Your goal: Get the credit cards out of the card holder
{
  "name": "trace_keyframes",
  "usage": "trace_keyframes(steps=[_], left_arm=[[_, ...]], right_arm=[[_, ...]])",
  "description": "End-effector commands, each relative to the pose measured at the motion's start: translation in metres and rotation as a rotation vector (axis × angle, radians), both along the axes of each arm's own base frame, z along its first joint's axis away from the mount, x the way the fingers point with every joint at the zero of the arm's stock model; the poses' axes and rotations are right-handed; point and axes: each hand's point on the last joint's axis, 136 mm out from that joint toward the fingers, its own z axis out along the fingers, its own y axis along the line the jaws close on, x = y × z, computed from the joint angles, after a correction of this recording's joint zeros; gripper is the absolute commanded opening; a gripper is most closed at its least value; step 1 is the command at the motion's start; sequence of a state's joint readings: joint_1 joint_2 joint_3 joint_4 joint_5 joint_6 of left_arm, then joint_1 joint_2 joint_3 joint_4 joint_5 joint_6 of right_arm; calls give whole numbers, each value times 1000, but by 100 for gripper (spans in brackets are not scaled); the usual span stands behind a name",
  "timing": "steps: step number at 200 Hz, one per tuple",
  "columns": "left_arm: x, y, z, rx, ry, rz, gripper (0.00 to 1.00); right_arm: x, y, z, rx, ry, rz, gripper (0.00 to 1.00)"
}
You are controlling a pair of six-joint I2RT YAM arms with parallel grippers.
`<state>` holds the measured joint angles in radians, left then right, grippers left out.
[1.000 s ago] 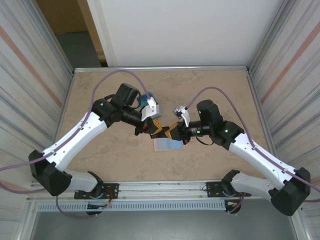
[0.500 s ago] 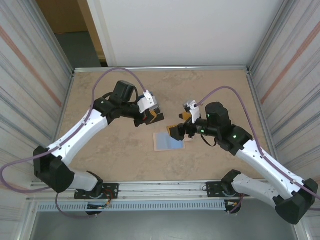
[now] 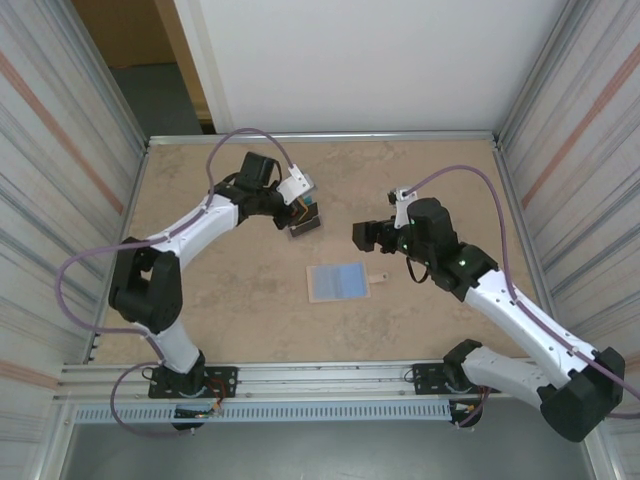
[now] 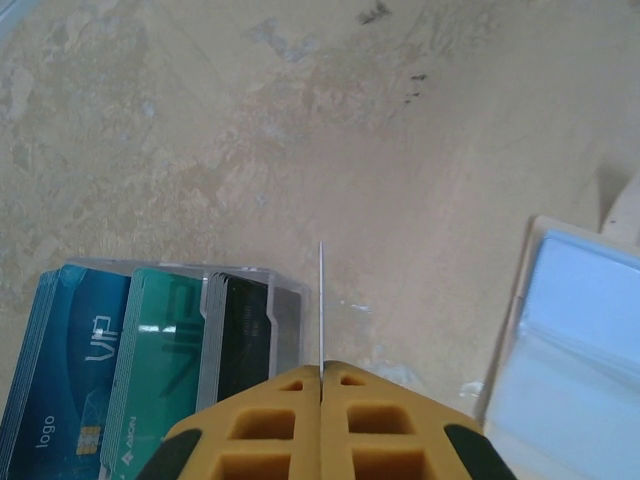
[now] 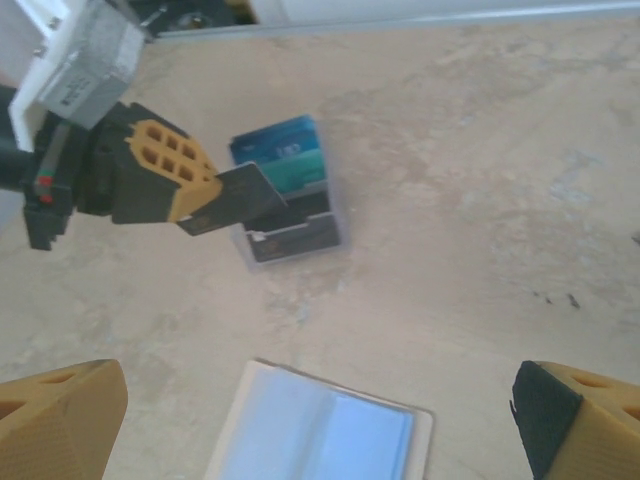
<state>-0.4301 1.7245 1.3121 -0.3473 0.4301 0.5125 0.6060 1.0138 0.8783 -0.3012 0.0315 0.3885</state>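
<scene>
Now the card holder (image 3: 336,281) lies open, credit cards (image 5: 283,165) piled apart.

bright, even, diffuse light from overhead — shadows on the table (image 3: 240,320) under the arms (image 3: 200,222) are faint and soft-edged. the top view is sharp, its side walls (image 3: 50,150) splaying outward at the edges. up close the left gripper (image 4: 321,378) is slightly soft; the right gripper (image 5: 320,425) blurs at the frame corners — the card holder (image 4: 575,340) looks washed-out and glossy.
</scene>
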Motion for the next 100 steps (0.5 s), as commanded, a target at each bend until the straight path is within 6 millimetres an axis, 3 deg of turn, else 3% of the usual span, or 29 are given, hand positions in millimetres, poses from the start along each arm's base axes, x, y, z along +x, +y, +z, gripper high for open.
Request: trace_keyframes(steps=[1,54,93,100], left_arm=[[20,-6,14,-50,-58,-16,0],[39,1,-7,-79,-14,-13,0],[38,0,-18,-94,28,-37,0],[38,0,-19,-95,31,-44,0]], right_arm=[[7,-15,-5,-15,22,-103,98],[5,-21,-4,-9,17,-128,99],[5,-24,-8,-19,21,-143,98],[2,-27,0,-1,0,-145,98]])
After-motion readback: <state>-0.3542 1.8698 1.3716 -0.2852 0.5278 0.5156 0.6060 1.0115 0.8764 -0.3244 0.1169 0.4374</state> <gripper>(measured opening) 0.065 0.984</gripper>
